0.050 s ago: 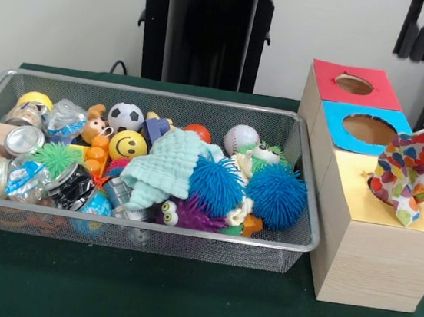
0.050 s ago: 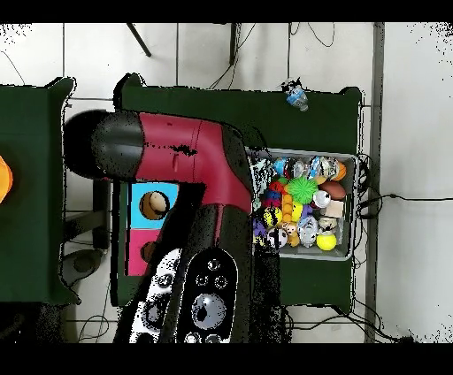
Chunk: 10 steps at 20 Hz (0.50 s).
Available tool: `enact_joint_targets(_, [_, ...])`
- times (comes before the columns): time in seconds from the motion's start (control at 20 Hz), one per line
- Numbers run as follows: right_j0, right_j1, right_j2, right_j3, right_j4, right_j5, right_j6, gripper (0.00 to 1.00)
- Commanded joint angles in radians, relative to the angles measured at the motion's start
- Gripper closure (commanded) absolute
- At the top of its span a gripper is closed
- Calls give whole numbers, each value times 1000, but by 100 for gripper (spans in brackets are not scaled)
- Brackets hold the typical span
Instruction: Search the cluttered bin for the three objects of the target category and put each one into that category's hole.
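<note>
A wire mesh bin [image 1: 150,91] holds a pile of toys, with a mint green washcloth [image 1: 166,170] lying on top near the middle. To its right stands a wooden box [image 1: 363,254] with a red-topped hole [image 1: 354,85], a blue-topped hole [image 1: 369,129] and a yellow top [image 1: 361,204]. A cloth with coloured hearts [image 1: 415,174] sits half stuffed into the yellow top's hole. The gripper's black fingers show at the top right of the front view. In the overhead view the red and black arm [image 2: 177,150] hangs high over the box and hides its yellow end.
The bin also has two blue spiky balls [image 1: 216,184] [image 1: 275,195], a smiley ball [image 1: 127,146], a soccer ball [image 1: 126,116], a baseball [image 1: 241,139], a green spiky ball [image 1: 57,158] and crushed cans [image 1: 24,138]. Dark green cloth [image 1: 141,297] covers the table.
</note>
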Motion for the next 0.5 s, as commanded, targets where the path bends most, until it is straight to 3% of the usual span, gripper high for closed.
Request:
enact_joint_targets(0.05, [-11,-40,60,64,-25,103,66,100])
enact_joint_targets(0.25, [9,-29,72,113,-14,31,107,100])
enact_joint_targets(0.5, [20,40,89,157,-18,-134,150,100])
